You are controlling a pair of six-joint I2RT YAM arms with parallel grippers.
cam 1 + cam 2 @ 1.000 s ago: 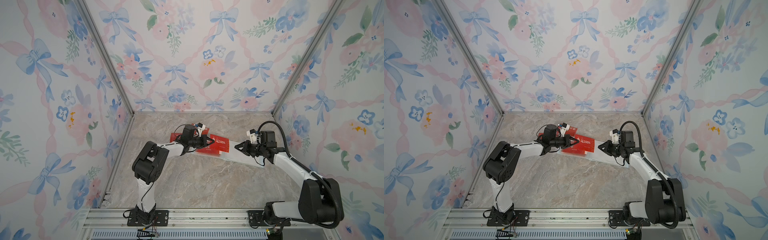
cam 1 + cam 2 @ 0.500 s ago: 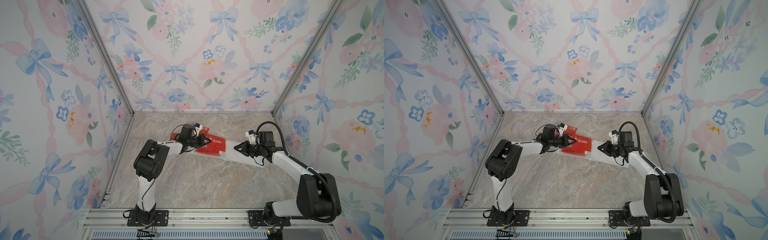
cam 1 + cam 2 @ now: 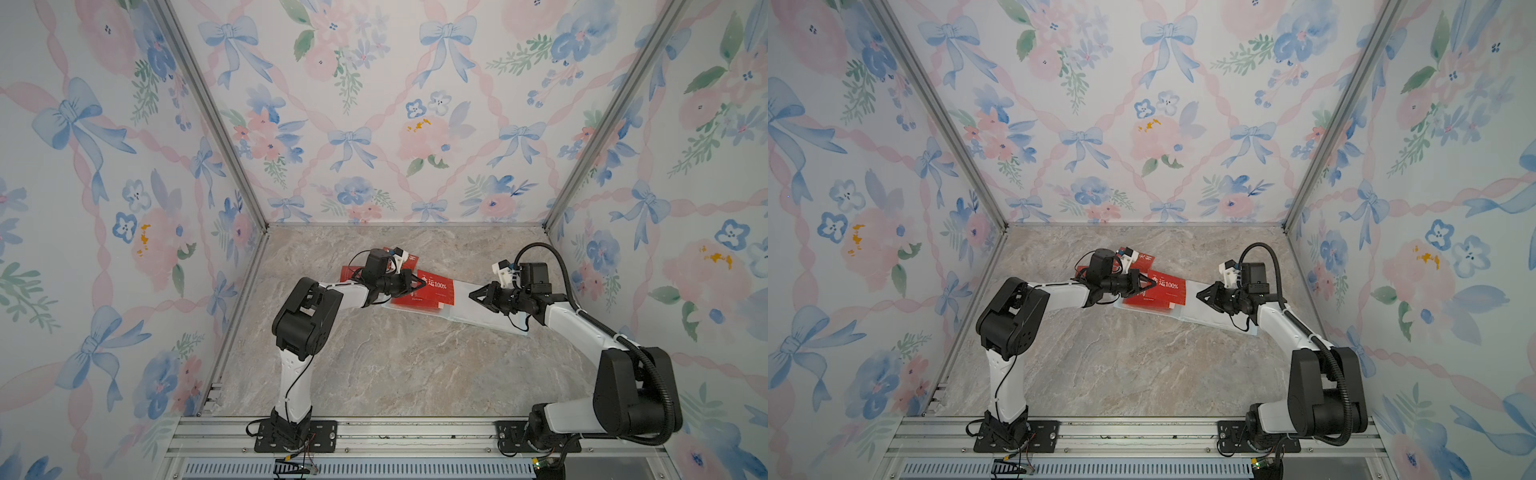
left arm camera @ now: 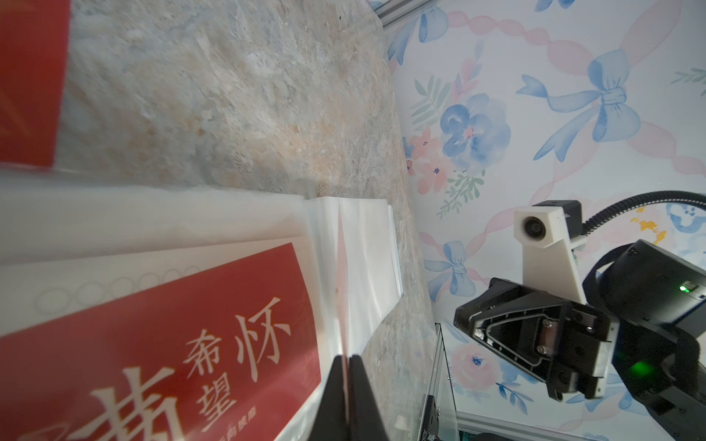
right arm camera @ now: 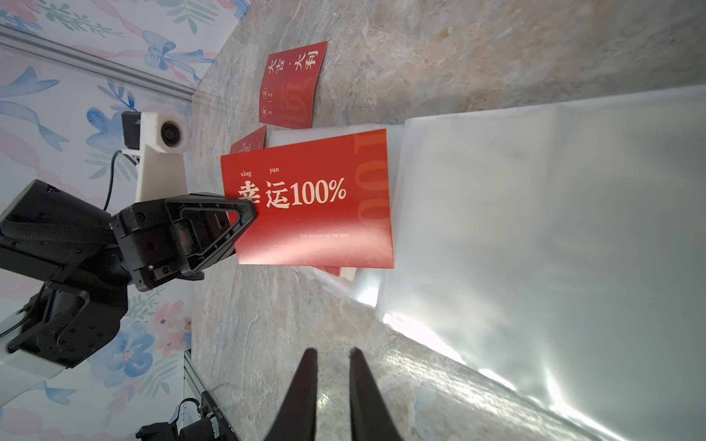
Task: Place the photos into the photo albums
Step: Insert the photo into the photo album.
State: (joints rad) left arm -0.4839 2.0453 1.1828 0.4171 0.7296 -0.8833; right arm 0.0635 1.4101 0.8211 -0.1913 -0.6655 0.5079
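Note:
My left gripper (image 3: 422, 283) (image 3: 1154, 283) is shut on the left edge of a red photo (image 3: 436, 291) (image 5: 317, 214) printed with white characters. It holds the photo flat, just above the left half of the open photo album (image 3: 478, 316) (image 5: 535, 191). In the left wrist view the jaws (image 4: 348, 359) pinch the card edge-on. Under a clear sleeve lies another red photo (image 4: 191, 343). My right gripper (image 3: 471, 296) (image 5: 333, 355) hovers over the album's right half. Its fingers stand a narrow gap apart with nothing seen between them.
Two more red photos lie on the marble table behind the album, one (image 3: 409, 259) (image 5: 292, 84) at the back and one (image 3: 347, 274) partly under my left arm. The booth's floral walls close in on three sides, and the metal rail (image 3: 374, 432) runs along the front.
My left arm has shifted slightly towards the back, still holding the red photo over the album. The right gripper has barely moved.

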